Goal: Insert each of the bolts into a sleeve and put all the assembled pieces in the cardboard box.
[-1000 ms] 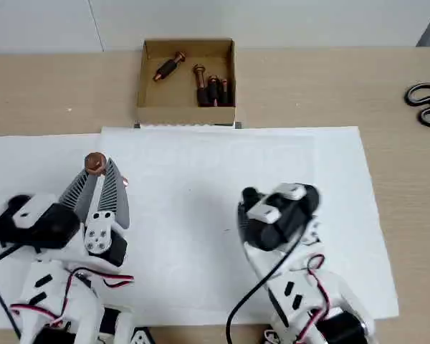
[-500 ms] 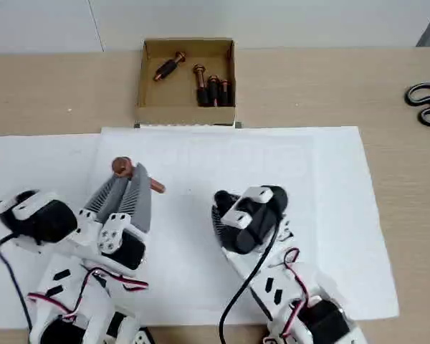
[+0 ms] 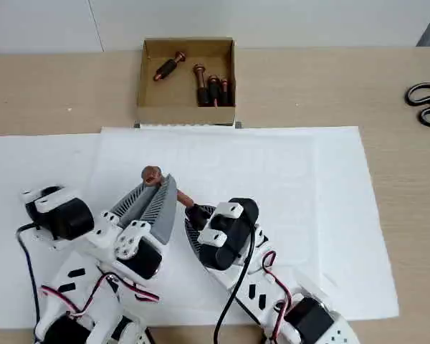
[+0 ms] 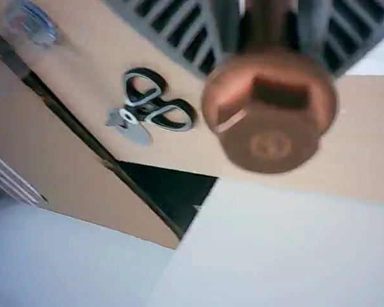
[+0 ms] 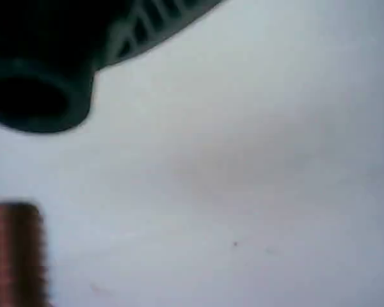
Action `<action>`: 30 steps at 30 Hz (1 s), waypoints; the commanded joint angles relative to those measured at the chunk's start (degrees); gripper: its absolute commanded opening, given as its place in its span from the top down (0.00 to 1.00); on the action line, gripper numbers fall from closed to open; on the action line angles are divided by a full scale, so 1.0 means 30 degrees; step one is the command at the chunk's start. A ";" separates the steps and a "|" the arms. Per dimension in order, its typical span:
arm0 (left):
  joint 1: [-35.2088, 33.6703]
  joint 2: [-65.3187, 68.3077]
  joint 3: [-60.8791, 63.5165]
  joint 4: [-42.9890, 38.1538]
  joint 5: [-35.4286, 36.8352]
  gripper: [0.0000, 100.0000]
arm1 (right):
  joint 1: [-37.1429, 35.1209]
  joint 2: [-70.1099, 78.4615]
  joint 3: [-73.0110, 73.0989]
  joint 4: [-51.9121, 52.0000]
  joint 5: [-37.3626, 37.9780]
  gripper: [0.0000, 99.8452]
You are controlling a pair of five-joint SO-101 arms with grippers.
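Plenty of free paper (image 3: 294, 186) across the right half of the high view, with scissors (image 3: 426, 104) way off at the right edge. The box (image 3: 149, 79) sits top centre with several sleeved bolts (image 3: 169, 67) in it. Lower left, the left gripper (image 3: 161, 188) is clamped on a bolt (image 3: 152, 174). Its thread points at the right gripper (image 3: 194, 219), which pinches a black sleeve (image 5: 41, 96). The tip is near the sleeve but not in it.

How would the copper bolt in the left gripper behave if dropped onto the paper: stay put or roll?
The bolt looks solid metal, so probably rigid and heavy for its size. Its round shaft would likely roll on the flat paper, curving around the wider head. The left gripper pinches it just under the head, so it might pivot.
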 commanded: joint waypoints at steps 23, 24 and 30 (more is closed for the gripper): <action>0.0440 -0.0176 0.1040 -0.0264 -0.1612 1.00 | -0.0161 -0.0190 -0.1319 -0.0396 0.0176 1.00; 0.0440 -0.0176 0.1158 -0.0381 -0.1612 1.00 | -0.0161 -0.0190 -0.1319 -0.0396 0.0176 1.00; 0.0498 -0.0176 0.1949 -0.0469 -0.1582 1.00 | -0.0161 -0.0190 -0.1788 -0.0396 0.0176 1.00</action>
